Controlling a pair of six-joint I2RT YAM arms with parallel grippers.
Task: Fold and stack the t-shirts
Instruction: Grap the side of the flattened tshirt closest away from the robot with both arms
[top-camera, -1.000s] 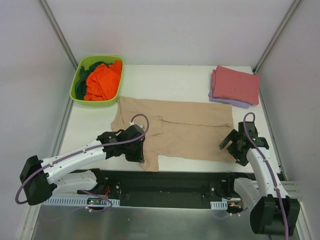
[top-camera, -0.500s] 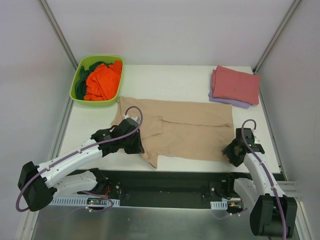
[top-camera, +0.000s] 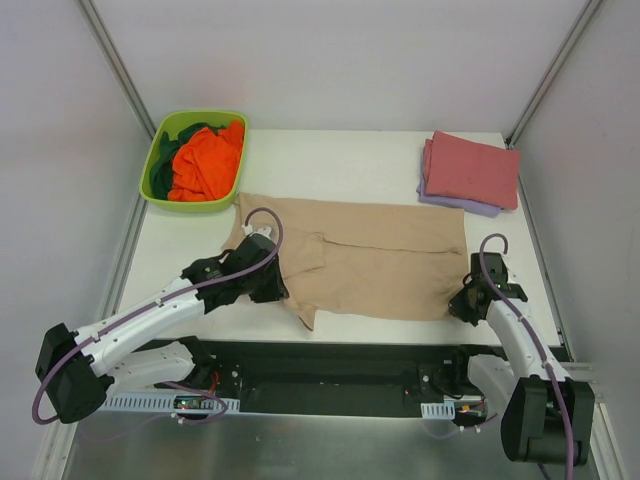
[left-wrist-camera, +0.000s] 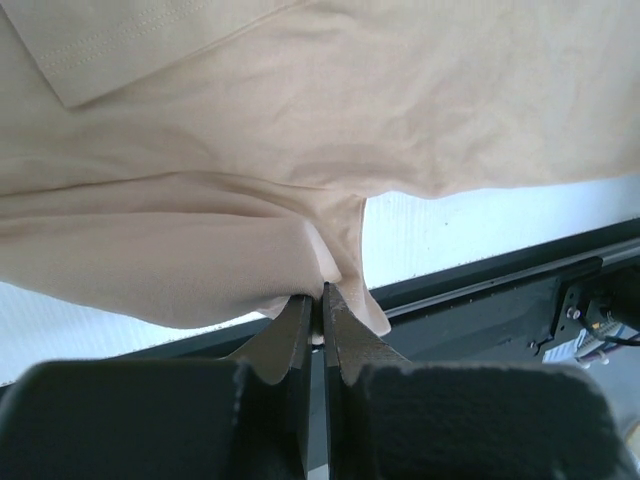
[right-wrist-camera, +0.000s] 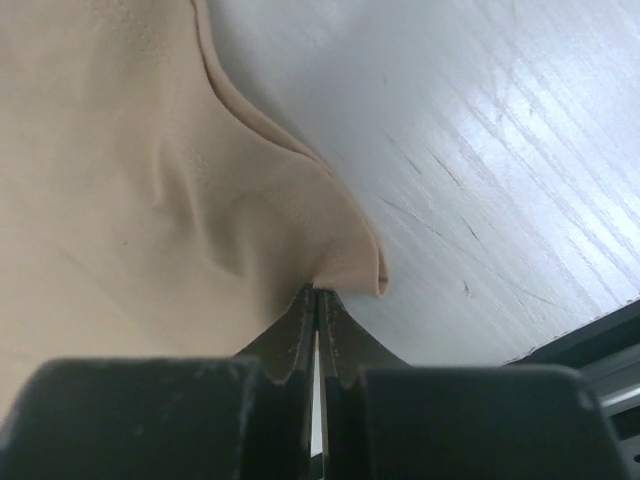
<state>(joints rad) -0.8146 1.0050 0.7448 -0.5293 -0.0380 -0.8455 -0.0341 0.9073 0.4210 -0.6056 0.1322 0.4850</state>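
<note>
— So, nearest the arms, what is gripped?
— The left fingers (left-wrist-camera: 298, 335) pinch the tan t-shirt (top-camera: 370, 262) at its near-left hem; the right fingers (right-wrist-camera: 297, 335) pinch its near-right corner.
— How to fold well?
— Likely lift both evenly and carry the hem away together, cloth taut. Farther on the bench (top-camera: 330, 160): red shirt (top-camera: 472, 170) atop lavender shirt (top-camera: 456, 204), far right; lime tub (top-camera: 190, 206) holding orange shirt (top-camera: 205, 165) and green shirt (top-camera: 160, 175), far left. Neither obstructs.

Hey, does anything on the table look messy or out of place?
Nothing is spilled or damaged. The tan t-shirt is bunched at its near corners where the left gripper and right gripper pinch it, and the red t-shirt sits slightly askew on the lavender t-shirt, whose edge peeks out.
</note>
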